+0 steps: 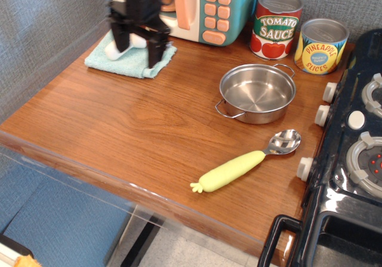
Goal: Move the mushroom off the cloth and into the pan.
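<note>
Mushroom (121,45) lies on the cloth (132,61) by the toy microwave (206,7), the open, empty gripper (137,42) still moving in above it; a fingertip could snag the terry or squeeze the stem out sideways, well short of the pan (257,92).

Single high front view, angled down over the counter (137,135).

Toy kitchen set: wooden counter (137,135), black play stove (352,153) with knobs at right, teal toy microwave (209,7) top centre, mock food cans (301,34) upper right
</note>
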`<action>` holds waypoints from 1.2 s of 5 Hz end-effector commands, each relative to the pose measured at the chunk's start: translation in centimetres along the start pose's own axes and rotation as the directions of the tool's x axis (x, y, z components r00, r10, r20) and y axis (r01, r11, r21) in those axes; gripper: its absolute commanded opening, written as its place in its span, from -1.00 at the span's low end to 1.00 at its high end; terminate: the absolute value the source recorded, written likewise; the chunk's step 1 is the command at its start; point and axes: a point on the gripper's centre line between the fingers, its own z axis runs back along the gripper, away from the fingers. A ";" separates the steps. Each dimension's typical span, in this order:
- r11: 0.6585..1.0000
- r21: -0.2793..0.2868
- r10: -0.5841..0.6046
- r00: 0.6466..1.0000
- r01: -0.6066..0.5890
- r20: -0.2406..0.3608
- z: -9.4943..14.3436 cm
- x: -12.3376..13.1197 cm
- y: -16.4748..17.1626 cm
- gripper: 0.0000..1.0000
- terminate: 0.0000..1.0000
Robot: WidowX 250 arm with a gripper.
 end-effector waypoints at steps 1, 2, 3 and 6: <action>0.994 0.017 0.107 0.991 -0.109 0.084 2.0 1.0 4.8 1.00 -1.00; 0.993 0.015 0.114 0.992 -0.114 0.048 0.6 1.6 5.2 1.00 -1.00; 0.994 0.026 0.104 0.994 -0.105 0.025 -0.6 2.4 4.9 1.00 -1.00; 0.995 0.038 0.093 0.995 -0.095 0.048 0.2 3.0 4.6 -1.00 -1.00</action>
